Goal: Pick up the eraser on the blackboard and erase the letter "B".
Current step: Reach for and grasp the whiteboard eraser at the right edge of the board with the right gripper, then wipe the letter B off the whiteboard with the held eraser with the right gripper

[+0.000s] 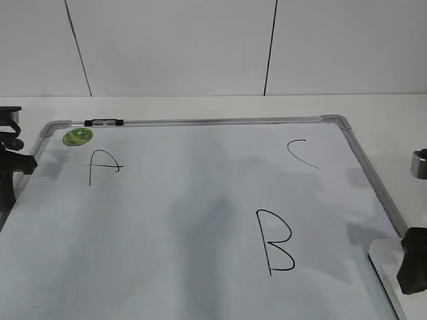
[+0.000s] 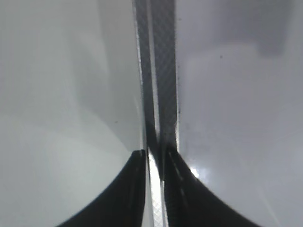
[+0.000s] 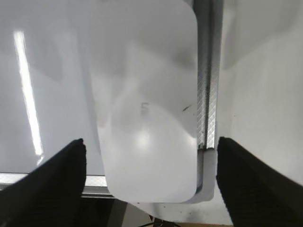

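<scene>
The blackboard is a white board in a silver frame that fills the table. The black letter "B" is drawn right of centre, with an "A" at the far left and a "C" at the far right. The white eraser lies in the board's near right corner. In the right wrist view the eraser lies beside the frame, and my right gripper is open, its fingers straddling the eraser without touching it. My left gripper is shut and empty over the board's left frame.
A small black-and-silver marker lies on the far frame, next to a round green sticker. My left arm sits at the board's left edge, my right arm at the near right corner. A white wall stands behind.
</scene>
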`<action>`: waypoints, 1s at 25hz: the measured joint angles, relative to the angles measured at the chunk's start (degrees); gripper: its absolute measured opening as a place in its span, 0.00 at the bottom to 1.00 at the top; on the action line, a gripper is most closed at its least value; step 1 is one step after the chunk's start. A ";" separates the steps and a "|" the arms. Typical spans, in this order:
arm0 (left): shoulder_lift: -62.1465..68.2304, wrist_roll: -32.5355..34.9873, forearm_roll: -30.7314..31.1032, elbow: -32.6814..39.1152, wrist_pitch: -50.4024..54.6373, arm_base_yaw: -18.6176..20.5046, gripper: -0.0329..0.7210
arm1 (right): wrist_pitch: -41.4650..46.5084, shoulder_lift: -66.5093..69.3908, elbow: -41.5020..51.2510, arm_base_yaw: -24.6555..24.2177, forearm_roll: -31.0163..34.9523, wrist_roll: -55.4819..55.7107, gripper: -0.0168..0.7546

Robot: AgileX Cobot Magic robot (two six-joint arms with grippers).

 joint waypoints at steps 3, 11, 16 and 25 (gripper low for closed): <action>0.00 0.00 0.00 0.00 0.00 0.00 0.19 | -1.14 1.33 0.00 0.00 0.00 0.00 0.88; 0.00 0.00 0.00 0.00 0.00 0.00 0.20 | -2.45 5.45 0.00 0.00 0.00 -0.50 0.88; 0.00 0.00 0.00 0.00 0.00 0.00 0.20 | -3.92 6.97 0.00 0.00 0.00 -0.68 0.88; 0.00 0.00 0.00 0.00 0.00 0.00 0.20 | -4.49 10.01 -0.10 0.00 0.09 -0.66 0.87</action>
